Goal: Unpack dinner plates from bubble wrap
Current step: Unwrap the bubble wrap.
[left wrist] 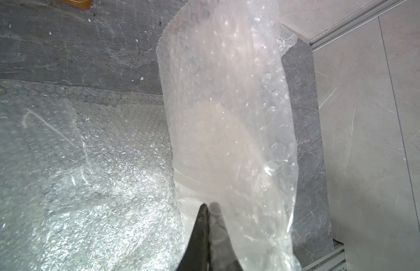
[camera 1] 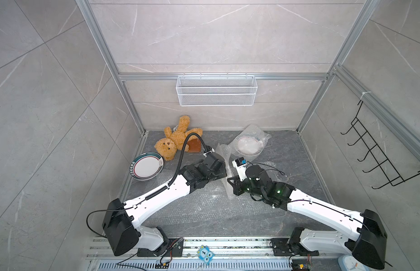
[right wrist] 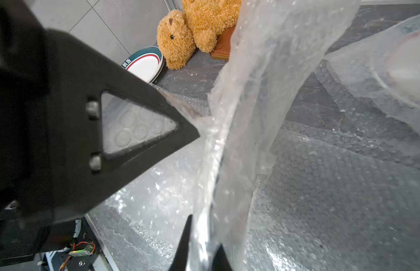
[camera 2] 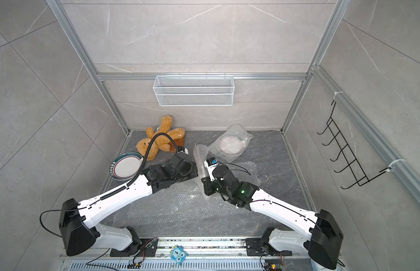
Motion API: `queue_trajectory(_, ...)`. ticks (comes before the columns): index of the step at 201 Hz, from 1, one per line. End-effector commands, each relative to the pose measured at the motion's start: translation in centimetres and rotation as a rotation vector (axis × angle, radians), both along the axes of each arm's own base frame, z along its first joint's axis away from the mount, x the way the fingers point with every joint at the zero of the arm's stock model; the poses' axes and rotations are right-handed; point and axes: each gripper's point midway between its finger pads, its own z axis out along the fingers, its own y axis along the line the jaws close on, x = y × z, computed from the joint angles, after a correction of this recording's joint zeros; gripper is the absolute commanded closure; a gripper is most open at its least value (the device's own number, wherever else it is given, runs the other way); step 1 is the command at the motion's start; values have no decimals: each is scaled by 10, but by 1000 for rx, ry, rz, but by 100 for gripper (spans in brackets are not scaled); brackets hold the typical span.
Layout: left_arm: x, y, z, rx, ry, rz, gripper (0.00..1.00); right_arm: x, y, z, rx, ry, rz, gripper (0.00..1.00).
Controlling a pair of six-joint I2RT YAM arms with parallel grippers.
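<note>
left gripper (left wrist: 208, 206): fingers pressed together, pinching the bubble wrap pouch (left wrist: 225, 105)
right gripper (right wrist: 204, 231): pinching the same pouch too
pouch: upright, mid-table, between both grippers
bare plates (camera 1: 146, 166): stacked left, just beside the teddy bear (camera 1: 173, 140)
wrapped plate (camera 1: 249, 145): inside wrap, back right

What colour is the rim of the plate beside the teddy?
Dark green, thin red ring inside; plate shows best in right wrist view.

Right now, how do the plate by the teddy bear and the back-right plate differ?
The plate by the teddy bear is bare, green rim sharp; the back-right plate sits inside bubble wrap, rim blurred. The first lies far left, the second near the back wall. Both round, white-centred.
</note>
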Motion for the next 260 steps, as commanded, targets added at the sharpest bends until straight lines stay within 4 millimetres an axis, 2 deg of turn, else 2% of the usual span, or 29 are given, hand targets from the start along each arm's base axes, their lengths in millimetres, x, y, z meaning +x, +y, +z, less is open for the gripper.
queue_trajectory(1,29,50,54,8,-166,179,100,-3,-39,-54,-97,161,-123,100)
queue_trajectory(21,29,57,56,12,-168,189,100,0,-47,-65,-77,196,-155,100)
queue_trajectory(61,27,69,54,18,-164,206,100,2,-51,-71,-49,219,-169,100)
queue_trajectory(86,24,73,46,16,-148,210,100,2,-51,-64,-32,215,-162,100)
queue_trajectory(118,15,82,18,15,-87,225,100,2,-51,-46,-15,194,-154,100)
queue_trajectory(126,13,84,11,12,-71,223,88,1,-51,-40,-10,186,-149,100)
queue_trajectory(145,7,92,-2,-4,-30,226,45,1,-53,-28,-20,168,-149,100)
queue_trajectory(165,0,103,-1,-45,-11,224,24,2,-61,-23,-70,153,-162,100)
queue_trajectory(183,-7,107,11,-57,-37,181,15,5,-70,-19,-110,133,-188,100)
queue_trajectory(203,-13,93,21,-73,-40,66,11,8,-82,-6,-145,98,-232,100)
queue_trajectory(220,-18,77,19,-98,-4,-19,11,11,-97,17,-190,58,-284,100)
queue_trajectory(241,-21,56,21,-171,15,-105,10,15,-124,43,-274,13,-390,100)
queue_trajectory(260,-20,51,22,-196,20,-116,8,17,-152,62,-373,8,-509,100)
